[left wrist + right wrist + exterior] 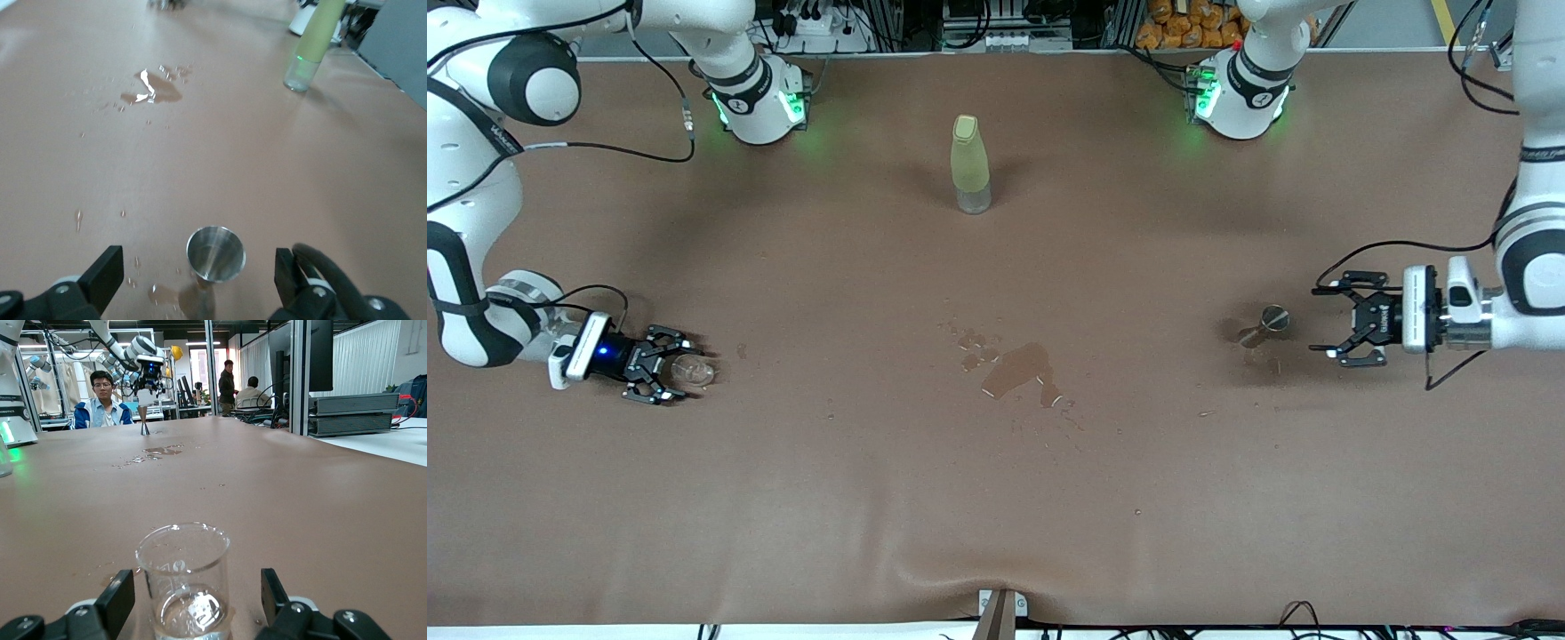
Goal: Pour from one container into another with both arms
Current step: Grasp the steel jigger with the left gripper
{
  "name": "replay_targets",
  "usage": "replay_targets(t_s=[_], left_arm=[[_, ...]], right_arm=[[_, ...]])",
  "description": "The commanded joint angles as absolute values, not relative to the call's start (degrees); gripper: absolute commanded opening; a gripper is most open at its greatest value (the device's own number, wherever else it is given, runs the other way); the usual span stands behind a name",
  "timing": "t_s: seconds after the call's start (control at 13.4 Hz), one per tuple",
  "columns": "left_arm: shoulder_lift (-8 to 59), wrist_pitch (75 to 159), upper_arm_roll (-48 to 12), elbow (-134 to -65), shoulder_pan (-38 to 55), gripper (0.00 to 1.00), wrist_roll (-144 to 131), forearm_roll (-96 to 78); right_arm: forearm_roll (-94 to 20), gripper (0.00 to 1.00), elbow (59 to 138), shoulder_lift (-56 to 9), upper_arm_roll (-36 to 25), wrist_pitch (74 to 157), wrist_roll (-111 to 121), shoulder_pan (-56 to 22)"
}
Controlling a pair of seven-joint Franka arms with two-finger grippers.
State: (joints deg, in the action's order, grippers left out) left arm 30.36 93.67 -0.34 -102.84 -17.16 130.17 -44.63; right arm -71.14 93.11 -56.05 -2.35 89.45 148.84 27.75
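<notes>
A clear glass beaker (pixel 694 371) (pixel 185 577) with a little liquid in its bottom stands upright near the right arm's end of the table. My right gripper (pixel 671 367) (pixel 197 597) is low at the table, open, with a finger on each side of the beaker and a gap at both. A steel jigger (pixel 1269 323) (pixel 215 253) stands upright near the left arm's end. My left gripper (pixel 1320 320) (pixel 198 277) is open and well above it. The jigger is ahead of and below the fingertips, untouched. Its cup looks empty.
A yellow-green bottle (pixel 970 164) (pixel 313 40) stands mid-table, closer to the robots' bases. A puddle with scattered drops (pixel 1018 369) (pixel 157 90) (pixel 157 451) wets the brown mat at mid-table. A small wet spot lies by the jigger's base.
</notes>
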Motion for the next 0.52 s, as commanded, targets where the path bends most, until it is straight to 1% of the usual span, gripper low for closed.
replay_targets(t_s=[0.0, 0.07, 0.15, 0.22, 0.37, 0.45], left_arm=[[34.96, 90.88, -0.79, -102.13, -19.24, 1.00, 134.12, -47.98], [36.37, 90.88, -0.79, -102.22, -19.77, 1.00, 134.21, -48.16], [38.21, 90.79, -0.79, -102.13, -20.04, 1.00, 134.91, -49.03], [39.19, 90.44, -0.79, -102.13, -20.04, 1.00, 137.87, -50.09], [40.77, 90.44, -0.79, -102.13, -19.69, 1.00, 141.85, -50.71], [41.65, 90.44, -0.79, -102.13, -19.77, 1.00, 142.03, -50.89]], right_arm=[[-72.42, 0.80, 92.37, -56.78, -2.29, 89.12, 148.89, 27.69], [-72.42, 0.76, 92.37, -56.78, -2.29, 89.12, 148.89, 27.69], [-72.51, 0.64, 92.37, -56.78, -2.29, 89.12, 148.45, 27.69], [-72.51, 0.59, 92.37, -56.69, -2.29, 89.30, 148.27, 27.69], [-72.51, 0.57, 92.55, -56.78, -2.29, 89.38, 148.18, 27.60], [-72.51, 0.52, 92.64, -56.78, -2.29, 89.30, 148.18, 27.60]])
